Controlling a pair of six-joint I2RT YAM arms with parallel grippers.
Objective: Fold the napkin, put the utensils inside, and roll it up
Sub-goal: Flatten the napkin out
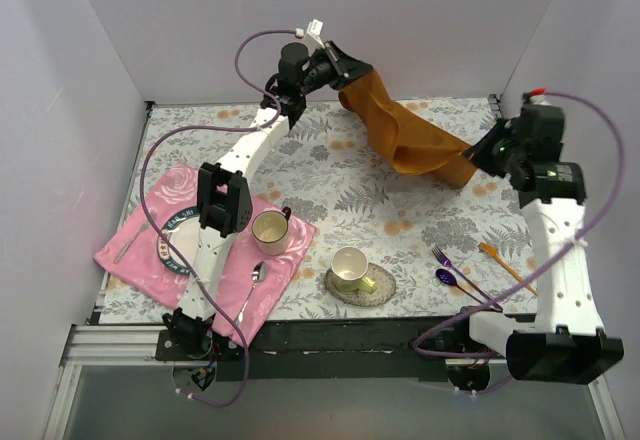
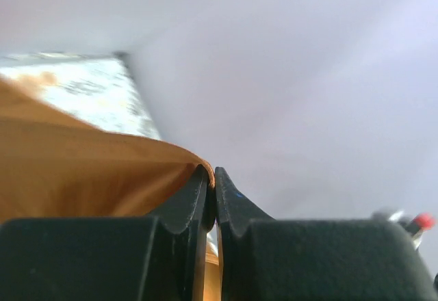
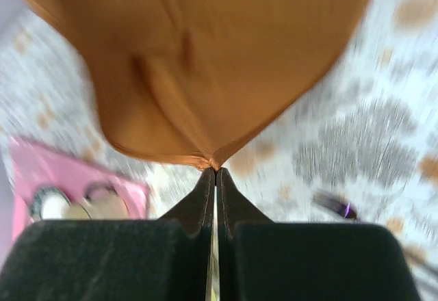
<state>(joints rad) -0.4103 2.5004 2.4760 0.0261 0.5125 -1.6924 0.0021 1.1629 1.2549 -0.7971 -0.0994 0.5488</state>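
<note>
Hanging napkin (image 1: pixel 405 130), pinched between left gripper (image 1: pixel 343 87), right gripper (image 1: pixel 478 152)

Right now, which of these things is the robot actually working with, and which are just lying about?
In the job: orange napkin.

Lying about: pink cloth, plate, mug, silver spoon, cup, saucer, purple fork, blue spoon, orange knife.

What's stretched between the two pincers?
The orange napkin, pinched at one end by the left pincer and at the other by the right pincer; the top view shows it.
</note>
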